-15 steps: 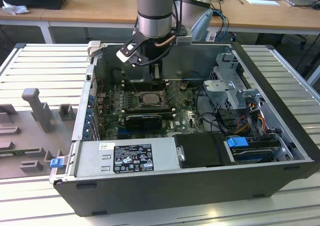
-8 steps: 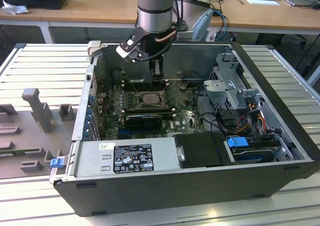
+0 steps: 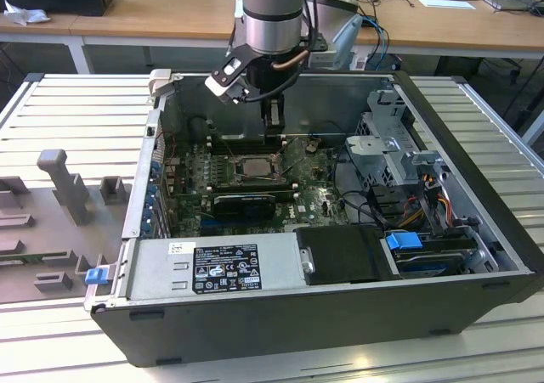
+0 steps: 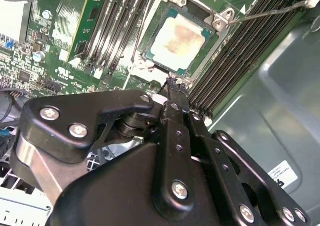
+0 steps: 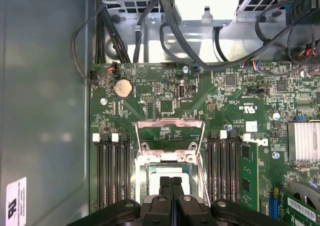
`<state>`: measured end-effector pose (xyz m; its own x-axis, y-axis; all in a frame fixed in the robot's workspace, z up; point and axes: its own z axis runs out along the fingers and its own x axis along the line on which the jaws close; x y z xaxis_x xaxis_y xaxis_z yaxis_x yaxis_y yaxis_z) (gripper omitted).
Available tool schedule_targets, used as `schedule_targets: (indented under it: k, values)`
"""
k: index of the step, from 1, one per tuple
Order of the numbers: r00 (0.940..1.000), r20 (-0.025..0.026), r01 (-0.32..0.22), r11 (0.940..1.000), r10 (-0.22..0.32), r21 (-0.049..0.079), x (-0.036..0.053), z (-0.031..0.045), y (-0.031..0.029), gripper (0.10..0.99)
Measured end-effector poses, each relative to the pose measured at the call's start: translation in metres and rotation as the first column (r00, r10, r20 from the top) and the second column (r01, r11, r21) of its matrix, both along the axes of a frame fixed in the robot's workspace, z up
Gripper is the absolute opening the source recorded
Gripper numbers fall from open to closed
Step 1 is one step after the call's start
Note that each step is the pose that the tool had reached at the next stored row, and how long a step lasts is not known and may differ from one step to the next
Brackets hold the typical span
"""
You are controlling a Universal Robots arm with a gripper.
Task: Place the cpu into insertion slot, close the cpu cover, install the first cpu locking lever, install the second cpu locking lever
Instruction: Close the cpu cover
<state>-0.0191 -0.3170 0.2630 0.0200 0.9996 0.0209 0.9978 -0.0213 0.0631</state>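
The cpu (image 4: 177,40), a pale square chip, lies in the insertion slot (image 4: 212,33) on the green motherboard (image 3: 310,198); it also shows in the exterior view as the cpu (image 3: 252,166). In the first wrist view the cpu cover (image 5: 170,123), a thin metal frame with a cut-out centre, stands lifted open past the socket. A thin wire locking lever (image 4: 270,9) sticks out from the socket's corner. My gripper (image 4: 172,80) hangs just above the socket's edge, its black fingers (image 5: 165,186) shut together with nothing between them. It appears in the exterior view as the gripper (image 3: 274,130).
Long black memory slots (image 5: 111,171) flank the socket on both sides. Black cables (image 5: 150,15) and a drive cage (image 3: 395,149) crowd the case's right side. A power supply box (image 3: 217,268) lies along the near wall. Grey fixtures (image 3: 64,183) stand outside the case.
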Motion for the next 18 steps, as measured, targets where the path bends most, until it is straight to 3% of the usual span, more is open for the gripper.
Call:
schedule_targets:
  k: [6, 18]
  values:
    - [1.0000, -0.0016, 0.000, 1.0000, 0.000, 0.000, 0.0114, 0.0009, 0.0000, 0.106]
    - [1.0000, -0.0038, 0.000, 1.0000, 0.000, 0.000, 0.0261, 0.0021, 0.0000, 0.106]
